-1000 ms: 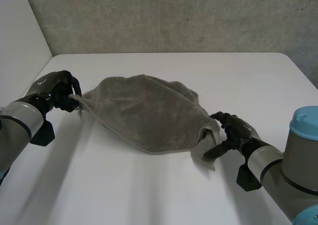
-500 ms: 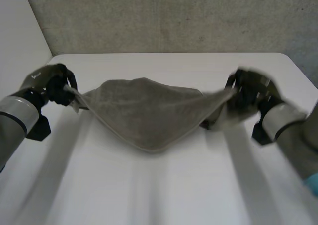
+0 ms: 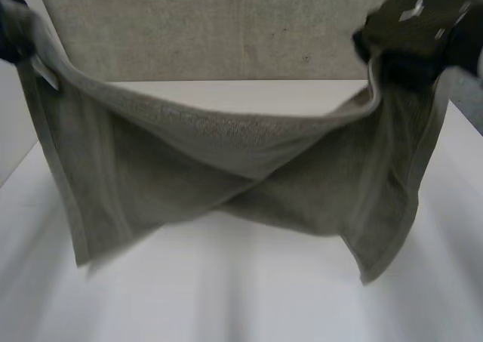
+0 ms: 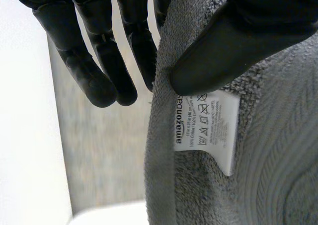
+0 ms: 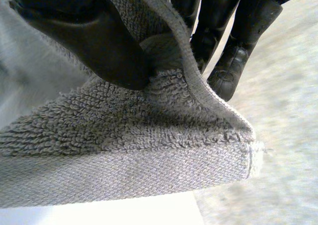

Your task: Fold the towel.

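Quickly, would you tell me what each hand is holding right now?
Left hand: shut on a towel corner, by its label.
Right hand: shut on another towel corner.

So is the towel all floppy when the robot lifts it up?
Probably very floppy: the towel sags deeply between the left hand and right hand. Its looped pile looks grippy, so it likely won't slip from a pinch.

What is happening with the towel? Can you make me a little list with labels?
Thing: grey towel
How it hangs: spread between both hands, sagging in the middle
Left hand: pinches a top corner, thumb just above the white label
Right hand: pinches the other top corner with its thumb
Underneath: white table
Fold: not made yet
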